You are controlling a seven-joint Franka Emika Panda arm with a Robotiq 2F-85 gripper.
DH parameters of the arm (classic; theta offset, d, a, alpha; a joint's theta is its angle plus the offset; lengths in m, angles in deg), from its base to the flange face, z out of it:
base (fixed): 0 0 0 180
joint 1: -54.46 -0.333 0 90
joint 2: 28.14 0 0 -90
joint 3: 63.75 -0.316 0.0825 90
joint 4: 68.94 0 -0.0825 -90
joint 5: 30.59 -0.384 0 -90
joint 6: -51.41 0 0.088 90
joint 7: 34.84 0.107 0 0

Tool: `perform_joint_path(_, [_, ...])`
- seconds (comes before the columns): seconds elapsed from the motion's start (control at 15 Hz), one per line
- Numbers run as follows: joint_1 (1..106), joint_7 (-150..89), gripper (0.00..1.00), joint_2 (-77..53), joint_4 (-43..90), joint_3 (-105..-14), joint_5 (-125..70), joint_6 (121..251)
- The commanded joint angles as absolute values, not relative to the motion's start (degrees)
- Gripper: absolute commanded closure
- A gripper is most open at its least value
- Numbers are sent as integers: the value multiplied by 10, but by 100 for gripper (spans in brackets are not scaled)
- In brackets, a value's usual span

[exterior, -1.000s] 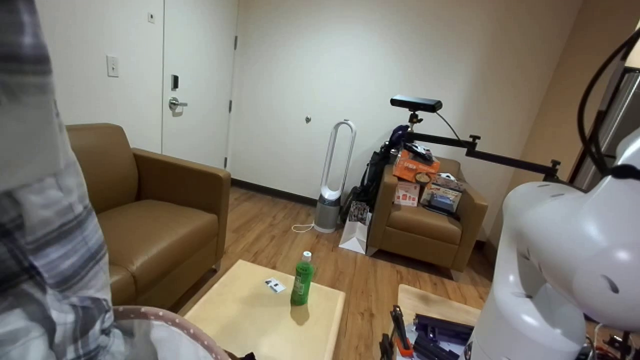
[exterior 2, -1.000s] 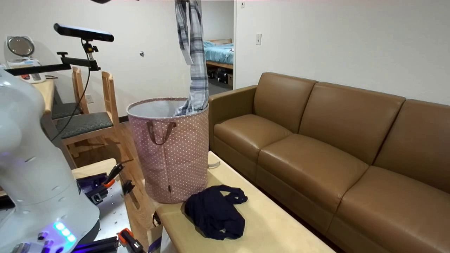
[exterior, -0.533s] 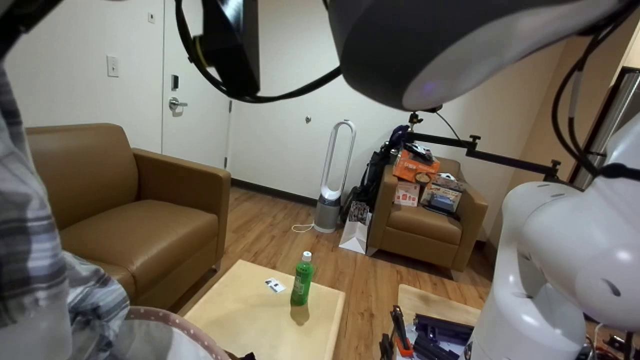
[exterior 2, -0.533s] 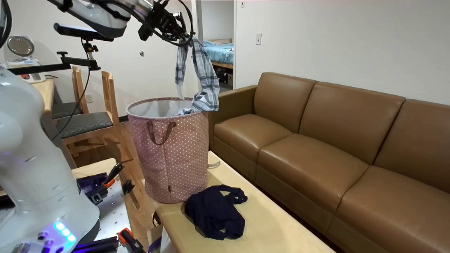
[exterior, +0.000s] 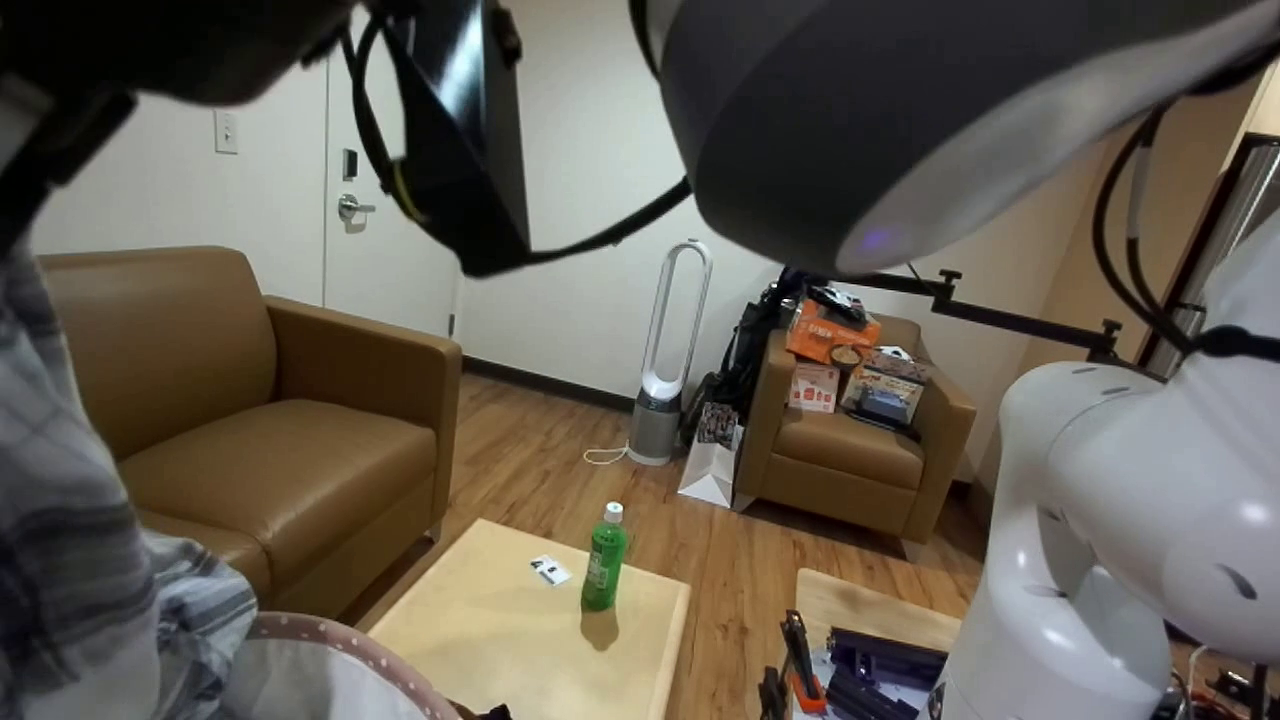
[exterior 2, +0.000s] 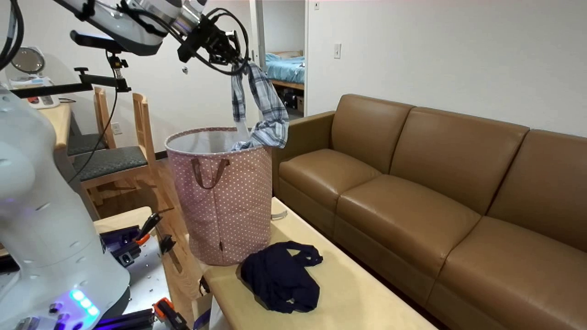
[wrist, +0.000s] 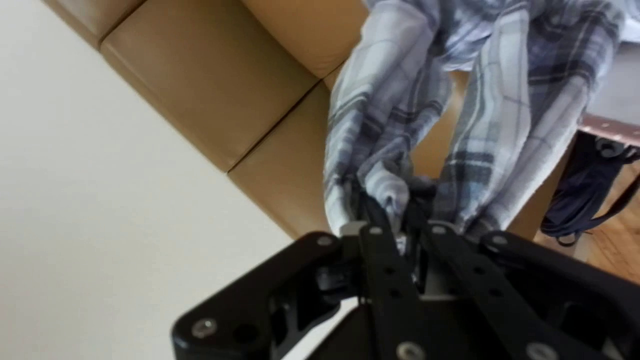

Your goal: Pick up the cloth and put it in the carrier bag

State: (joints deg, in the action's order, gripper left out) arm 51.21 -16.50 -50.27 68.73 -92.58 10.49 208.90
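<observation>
The plaid cloth point(exterior 2: 271, 107), grey, blue-grey and white, hangs from my gripper point(exterior 2: 240, 65) above the carrier bag. The gripper is shut on its top; the cloth also fills the wrist view point(wrist: 480, 125) beyond the jaws point(wrist: 397, 220). The carrier bag point(exterior 2: 224, 201) is tall, round and pink with white dots, pale inside, and stands open on the table. The cloth's lower end reaches into the mouth on one side, and a fold bulges out past the rim. In an exterior view the cloth point(exterior: 60, 510) and the bag's rim point(exterior: 350, 645) show at the lower left.
A dark navy garment point(exterior 2: 284, 277) lies on the wooden table point(exterior 2: 362, 298) against the bag's foot. A brown sofa point(exterior 2: 412, 178) runs alongside. A green bottle point(exterior: 604, 560) and a small card point(exterior: 550, 570) stand and lie on the tabletop. Tools lie near the robot's base.
The arm and gripper have come down into view, lowering the cloth. The cloth has slackened and its lower part now folds and bulges outward over the bag's rim.
</observation>
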Motion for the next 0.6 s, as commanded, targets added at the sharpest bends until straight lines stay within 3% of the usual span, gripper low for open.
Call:
perform_joint_path(0.0, [467, -176, 93, -440, 715, -922, 35, 2101])
perform_joint_path(0.53, [333, -236, 93, -398, 775, -902, -186, 2073])
